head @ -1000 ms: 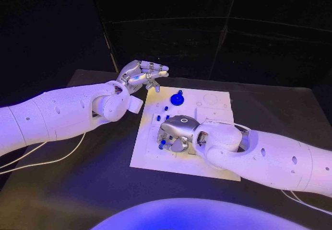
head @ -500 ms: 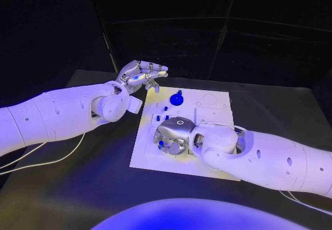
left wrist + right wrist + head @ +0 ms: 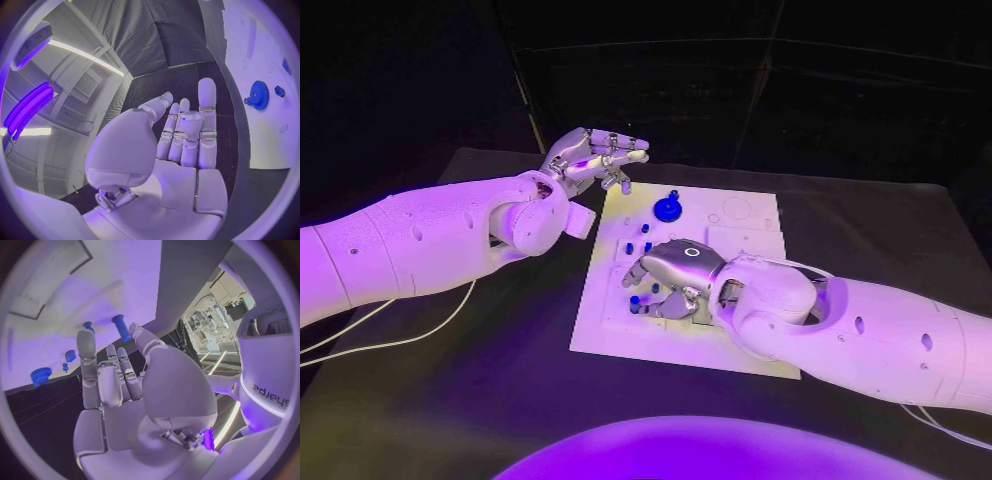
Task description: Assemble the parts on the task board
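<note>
left hand [image 3: 596,157]: raised past the far left corner of the white task board [image 3: 747,350], fingers apart, empty.
right hand [image 3: 672,280]: low over the board, fingers spread, holding nothing; small blue cylindrical peg [image 3: 120,327] stands just off its thumb.
step: judged, leave the peg standing, draw the hand away.
room: blue gear [image 3: 669,207] beyond; board's near edge free.

Lab or demo hall: black-draped backdrop [image 3: 733,90], ceiling strip light [image 3: 87,56], cluttered shelving [image 3: 209,325].
</note>
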Available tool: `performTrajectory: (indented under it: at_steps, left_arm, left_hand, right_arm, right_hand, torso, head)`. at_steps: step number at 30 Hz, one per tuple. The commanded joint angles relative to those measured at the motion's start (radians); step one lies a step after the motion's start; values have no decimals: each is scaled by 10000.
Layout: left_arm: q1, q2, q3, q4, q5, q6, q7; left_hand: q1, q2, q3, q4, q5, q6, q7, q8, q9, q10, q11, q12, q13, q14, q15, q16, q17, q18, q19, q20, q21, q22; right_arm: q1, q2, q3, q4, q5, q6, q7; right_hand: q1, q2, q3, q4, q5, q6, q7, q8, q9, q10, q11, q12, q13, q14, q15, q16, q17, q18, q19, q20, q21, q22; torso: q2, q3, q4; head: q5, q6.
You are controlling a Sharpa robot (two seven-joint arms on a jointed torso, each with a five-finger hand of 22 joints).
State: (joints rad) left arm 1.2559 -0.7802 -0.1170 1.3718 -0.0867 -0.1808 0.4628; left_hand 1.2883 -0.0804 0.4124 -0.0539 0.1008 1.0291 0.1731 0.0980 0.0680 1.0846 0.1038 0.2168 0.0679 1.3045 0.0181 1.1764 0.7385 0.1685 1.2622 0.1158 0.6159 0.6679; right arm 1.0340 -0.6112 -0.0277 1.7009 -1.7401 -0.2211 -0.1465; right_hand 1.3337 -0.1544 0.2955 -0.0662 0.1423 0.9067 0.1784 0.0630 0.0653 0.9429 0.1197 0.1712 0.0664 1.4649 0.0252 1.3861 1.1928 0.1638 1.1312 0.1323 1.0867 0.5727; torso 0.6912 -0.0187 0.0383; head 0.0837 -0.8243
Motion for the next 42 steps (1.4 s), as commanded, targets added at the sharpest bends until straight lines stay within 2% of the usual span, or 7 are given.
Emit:
performTrajectory:
  at_steps: [1,9,14,15,21,34,42]
  left_arm:
    - [15,-22,7,16,37,100,39]
    - [14,-64,6,7,37,99,38]
    - [14,-86,4,-3,38,90,33]
    - [14,-89,4,-4,38,89,32]
    - [13,-111,1,27,39,87,34]
    - [13,-217,-10,75,210,61,30]
    - [13,-252,-17,87,223,57,32]
  left_hand:
    - [-38,46,-61,11,-35,-37,29,42,-8,-46,19,68,13,-77,-1,-53,-12,138,-52,-7,-64,-14]
    - [-38,46,-61,11,-35,-37,29,42,-8,-46,19,68,13,-77,-1,-53,-12,138,-52,-7,-64,-14]
    - [-38,46,-61,11,-35,-37,29,42,-8,-46,19,68,13,-77,-1,-53,-12,138,-52,-7,-64,-14]
    - [-38,46,-61,11,-35,-37,29,42,-8,-46,19,68,13,-77,-1,-53,-12,138,-52,-7,-64,-14]
    - [-37,53,-95,21,-38,-45,30,48,-7,-60,20,87,15,-85,1,-52,-34,139,-42,-4,-83,-30]
    - [-37,53,-95,21,-38,-45,30,48,-7,-60,20,87,15,-85,1,-52,-34,139,-42,-4,-83,-30]
    - [-37,53,-95,21,-38,-45,30,48,-7,-60,20,87,15,-85,1,-52,-34,139,-42,-4,-83,-30]
  right_arm:
    - [13,-420,3,309,511,-1549,336]
    - [166,-2313,144,1109,3176,-2475,340]
    - [246,-3418,196,1364,4548,-2364,-254]
    - [254,-3623,200,1417,4731,-2342,-479]
    - [264,-4496,206,1630,5149,-2255,-2183]
    - [65,-5056,163,2048,3938,-1477,-3661]
    - [-34,-4988,120,2121,3534,-1141,-3887]
  right_hand:
    - [-91,70,-361,100,80,-51,-3,17,18,-92,-6,140,16,253,46,-129,-171,59,-22,-6,-87,-58]
    - [-37,438,-871,420,140,627,-23,257,110,1524,-205,1252,293,381,-92,63,130,-15,338,-97,173,425]
    - [-335,327,-1244,722,241,1010,-425,519,158,3505,-715,2723,1142,524,-509,377,636,-130,790,-444,634,1186]
    - [-505,283,-1499,934,462,1067,-523,646,168,3503,-851,3364,1713,546,-691,439,708,-163,906,-639,732,1327]
    - [-786,497,-2780,1797,1410,896,-617,1350,235,3670,-856,9458,8405,689,-660,961,1637,-313,1274,-669,1187,2138]
    - [-882,580,-3919,2617,1532,732,-656,2171,420,4166,-889,11224,10805,748,-662,1188,2098,-356,1385,-659,1400,2536]
    - [-835,529,-4312,3102,1474,637,-685,2514,558,4176,-905,11301,10999,760,-668,1229,2191,-369,1415,-662,1449,2645]
  torso:
    - [-20,-9,-14]
    - [-19,0,-17]
    - [-64,-21,-88]
    - [-84,-28,-121]
    - [-145,-36,-256]
    - [-229,-69,-366]
    - [-224,-74,-353]
  head:
    - [-49,16]
    - [-446,221]
    - [-685,271]
    - [-739,274]
    - [-922,289]
    - [-1133,241]
    - [-1200,215]
